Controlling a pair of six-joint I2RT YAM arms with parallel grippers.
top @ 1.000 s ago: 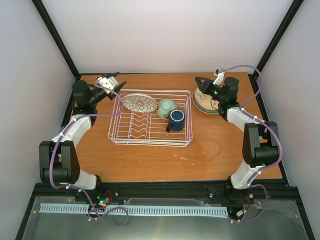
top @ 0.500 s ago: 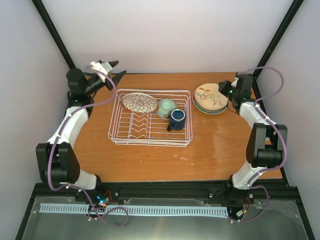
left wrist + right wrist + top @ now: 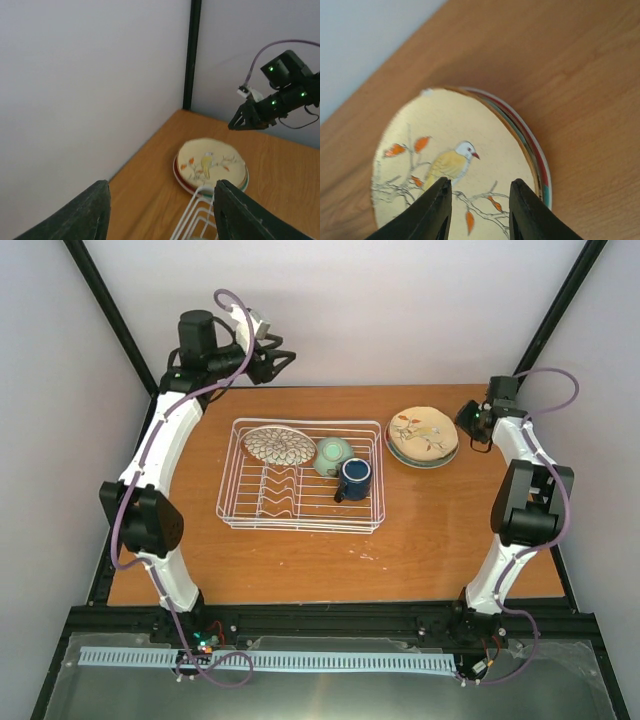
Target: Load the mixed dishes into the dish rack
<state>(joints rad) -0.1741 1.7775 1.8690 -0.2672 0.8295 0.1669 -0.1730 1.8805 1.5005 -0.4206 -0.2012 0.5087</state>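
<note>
Top external view: the dish rack (image 3: 300, 526) sits mid-desk (image 3: 440, 535), holding the brown petal plate (image 3: 280, 445), the pale-green cup (image 3: 333, 453) and the dark blue mug (image 3: 352, 480). The cream plate (image 3: 424, 433) tops the teal plates (image 3: 546, 192) right of the rack. The left gripper (image 3: 275, 360), raised by the far wall, is spread and empty. The right gripper (image 3: 480, 210), also spread and empty, hangs beside that stack.
</note>
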